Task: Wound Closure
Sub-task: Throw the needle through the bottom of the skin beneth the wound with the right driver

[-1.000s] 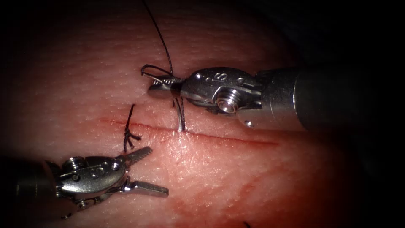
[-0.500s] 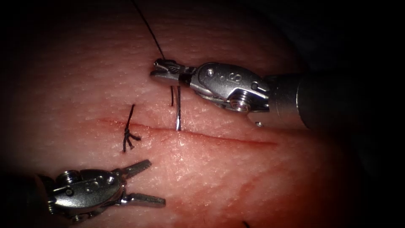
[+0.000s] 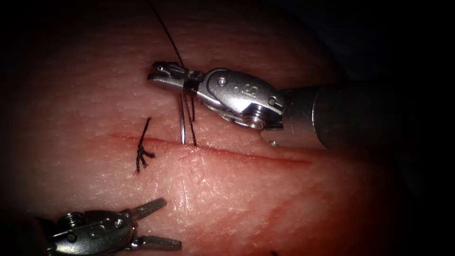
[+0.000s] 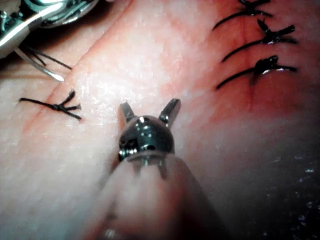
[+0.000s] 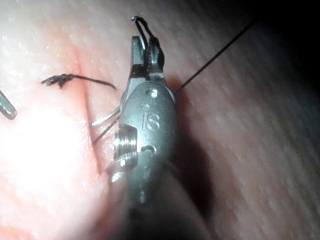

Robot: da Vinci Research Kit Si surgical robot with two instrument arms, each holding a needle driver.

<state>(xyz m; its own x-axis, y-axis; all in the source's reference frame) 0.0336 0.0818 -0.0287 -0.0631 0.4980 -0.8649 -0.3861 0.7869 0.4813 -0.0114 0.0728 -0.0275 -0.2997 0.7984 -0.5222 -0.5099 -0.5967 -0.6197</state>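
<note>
My right tool [image 3: 156,75] is shut on the curved needle [image 3: 182,121] near its thread end, above the left part of the cut [image 3: 246,155]. The needle hangs down from the jaws, and its tip rests at the cut's upper edge, apparently free of the tissue [image 3: 237,204]; the left wrist view shows the tip [image 4: 56,77] bare. Black thread [image 3: 166,28] runs up and away from the jaws. In the right wrist view the shut jaws [image 5: 146,45] clamp needle [image 5: 102,120] and thread [image 5: 215,55]. My left tool [image 3: 170,224] [image 4: 148,105] stands open and holds nothing, below the cut at the lower left.
A tied stitch [image 3: 142,150] [image 4: 57,106] [image 5: 75,79] with short cut ends crosses the cut left of the needle. Red fluid [image 3: 279,213] stains the tissue at the lower right. Several finished stitches [image 4: 255,65] close another cut seen in the left wrist view.
My right tool carried the needle left and a little up, so its tip slid left along the cut's edge. My open left tool drew back down and left, away from the stitch.
</note>
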